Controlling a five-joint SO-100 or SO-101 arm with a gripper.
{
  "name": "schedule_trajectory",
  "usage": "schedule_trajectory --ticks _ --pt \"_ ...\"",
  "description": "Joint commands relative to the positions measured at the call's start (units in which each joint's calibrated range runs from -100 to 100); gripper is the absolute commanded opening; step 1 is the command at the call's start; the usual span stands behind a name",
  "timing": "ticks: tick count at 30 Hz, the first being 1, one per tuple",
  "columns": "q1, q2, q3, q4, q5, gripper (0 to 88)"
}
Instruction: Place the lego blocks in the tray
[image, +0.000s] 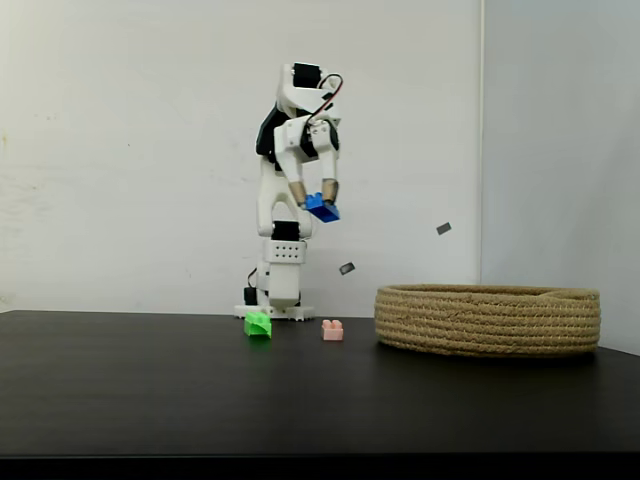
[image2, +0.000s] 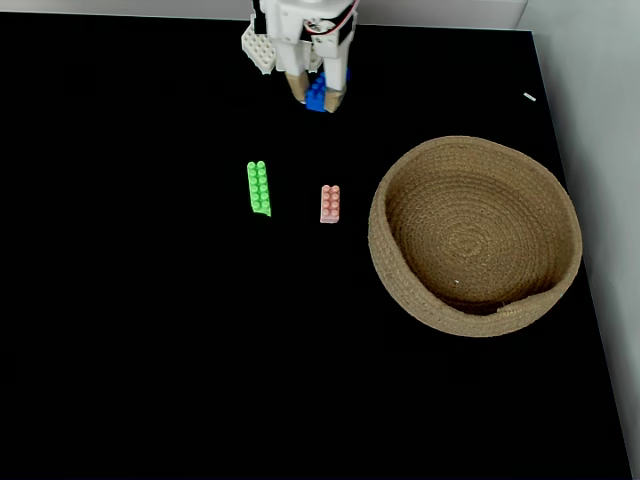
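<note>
The basket (image2: 475, 236) holds no bricks; the gripper (image: 315, 198) pinches the blue brick (image: 322, 208) high above the table (image: 150, 390).

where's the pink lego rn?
The pink brick lies on the black table, between the green brick on its left and the rope basket on its right in both fixed views, touching neither.
</note>
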Motion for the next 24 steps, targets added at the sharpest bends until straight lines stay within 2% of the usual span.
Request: schedule_trajectory --ticks 1,12,14,18,24 --pt "-9.79 3.53 -2.01 -6.14 -6.79 0.0" --pt "-16.06 18.49 -7.76 -25.13 -12.16 0.4" --pt "-16.39 19.09 -7.76 -27.97 -13.33 5.5" --pt "-16.88 19.44 -6.3 -29.96 -14.7 22.2" --pt "-13.83 18.58 -2.83 -27.13 -13.48 31.9"
